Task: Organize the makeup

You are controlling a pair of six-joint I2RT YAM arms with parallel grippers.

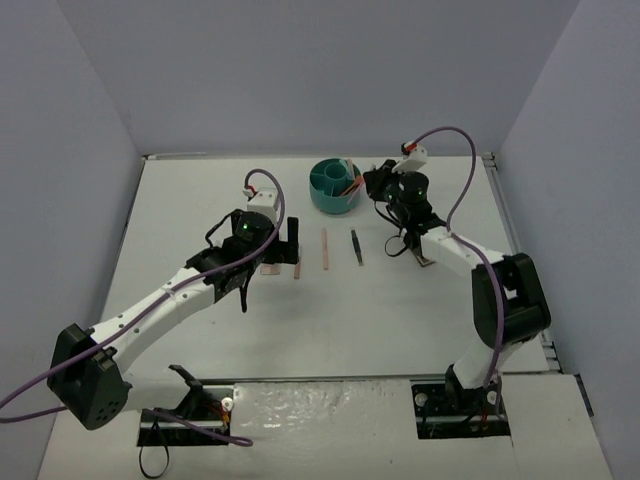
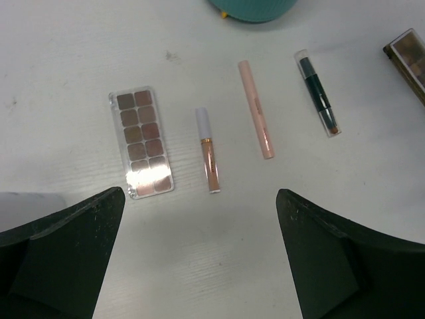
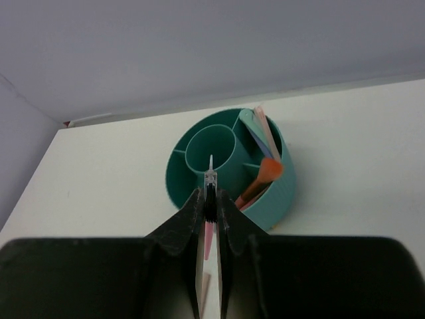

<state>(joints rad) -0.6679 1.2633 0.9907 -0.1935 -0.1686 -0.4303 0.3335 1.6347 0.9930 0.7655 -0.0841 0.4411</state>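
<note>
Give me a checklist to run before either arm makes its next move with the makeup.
1. Left gripper open, holding nothing: ok.
2. Eyeshadow palette flat on the table, apart from the lip gloss tube: ok.
3. Right gripper shut on a thin stick: ok.
4. Held stick lined up over a compartment of the teal cup: cannot tell.
5. Cup's round centre compartment looks free: ok.
</note>
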